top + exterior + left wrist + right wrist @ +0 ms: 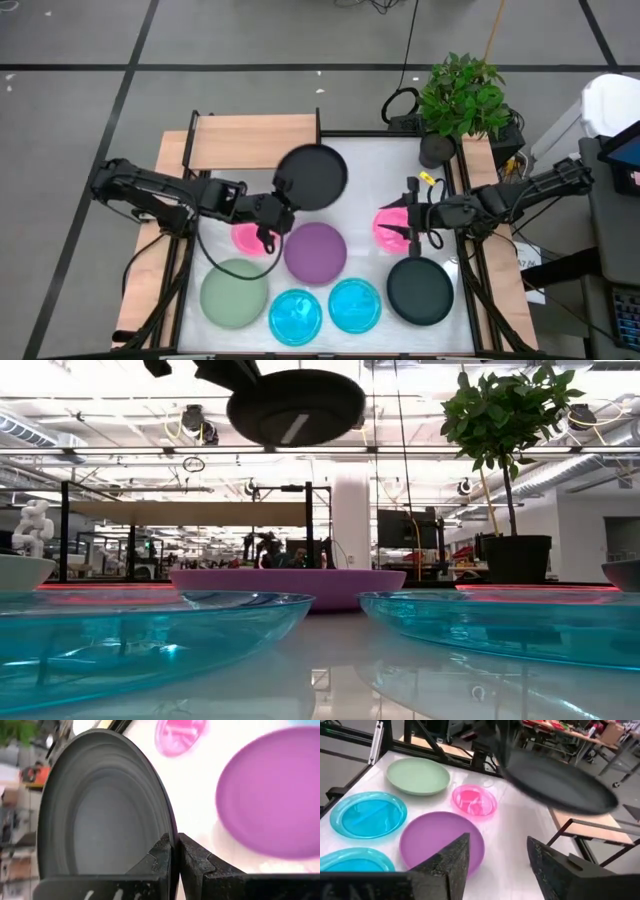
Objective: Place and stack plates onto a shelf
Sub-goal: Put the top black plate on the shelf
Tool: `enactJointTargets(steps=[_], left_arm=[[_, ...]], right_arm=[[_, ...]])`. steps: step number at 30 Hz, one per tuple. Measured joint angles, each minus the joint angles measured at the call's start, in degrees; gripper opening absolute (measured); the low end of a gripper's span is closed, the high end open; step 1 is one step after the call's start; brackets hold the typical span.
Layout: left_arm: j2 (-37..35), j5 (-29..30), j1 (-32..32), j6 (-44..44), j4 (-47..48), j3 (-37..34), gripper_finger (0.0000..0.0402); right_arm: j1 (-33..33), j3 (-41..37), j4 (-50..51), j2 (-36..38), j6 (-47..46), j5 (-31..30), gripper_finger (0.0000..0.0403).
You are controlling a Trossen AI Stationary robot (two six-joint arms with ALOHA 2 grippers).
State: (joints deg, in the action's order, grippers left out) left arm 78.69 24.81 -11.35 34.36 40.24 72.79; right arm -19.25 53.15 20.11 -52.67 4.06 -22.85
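Note:
My left gripper (275, 205) is shut on a black plate (311, 177), held high over the table's far middle beside the light-wood shelf (255, 140). The plate also shows in the low view (295, 405) and the right wrist view (560, 780). My right gripper (412, 215) is open and empty over a pink plate (392, 225) at the right. On the table lie a purple plate (315, 250), a second pink plate (250, 237), a sage-green plate (233, 292), two cyan plates (296, 315) (354, 304) and a second black plate (420, 290). My left gripper pinches the black plate's rim (172, 837) between its two fingers, one on the hollow top face and one on the underside. The fingers reach in slanting down from the table's left and near side. The plate is lifted clear of the table, roughly level.
A potted plant (460, 100) stands at the table's far right corner. The shelf board shows bare wood left of the held plate. Black frame posts (318, 125) stand at the shelf's edge. White tabletop (370, 170) lies bare right of the held plate.

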Motion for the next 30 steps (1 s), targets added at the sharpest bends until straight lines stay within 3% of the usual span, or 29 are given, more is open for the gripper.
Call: enactJointTargets(steps=[9,16,30], left_arm=[[-9.2,6.0,4.7,-12.9,9.7,0.1,0.0026],[-14.3,7.3,9.7,-15.8,17.4,0.1,0.0026],[-16.4,7.4,19.5,-21.5,27.9,0.0,0.0026]], right_arm=[[0.0,-2.4,-0.2,0.0,-1.4,-0.6,0.0169],[0.2,-3.0,-2.6,0.0,0.6,-1.4,0.0169],[0.2,-3.0,-5.7,0.0,6.2,-1.4,0.0169]])
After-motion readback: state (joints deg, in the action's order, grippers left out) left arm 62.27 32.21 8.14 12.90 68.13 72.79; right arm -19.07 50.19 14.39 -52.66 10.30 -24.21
